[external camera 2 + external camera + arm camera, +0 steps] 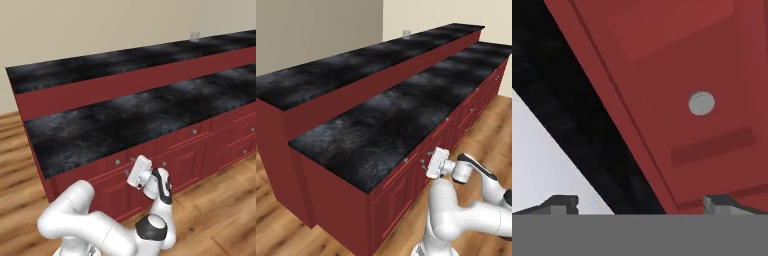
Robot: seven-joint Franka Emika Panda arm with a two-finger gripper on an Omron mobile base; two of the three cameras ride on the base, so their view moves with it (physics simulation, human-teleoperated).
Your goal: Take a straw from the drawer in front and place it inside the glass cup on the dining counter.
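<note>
In the left base view the gripper faces the closed drawer, since the straw presumably lies inside. In the right base view the glass cup waits far off on the dining counter. In the hand view the jaws stand wide, empty, near the round handle.

Dining counter glossy black stone, grey marbling, on dark red base. Lower worktop same black marbled pattern. Drawer front flat dark red, small grey metal knob. Floor light brown wood planks. Walls beige. Arm white, dark joints. Pincer tips dark grey.
</note>
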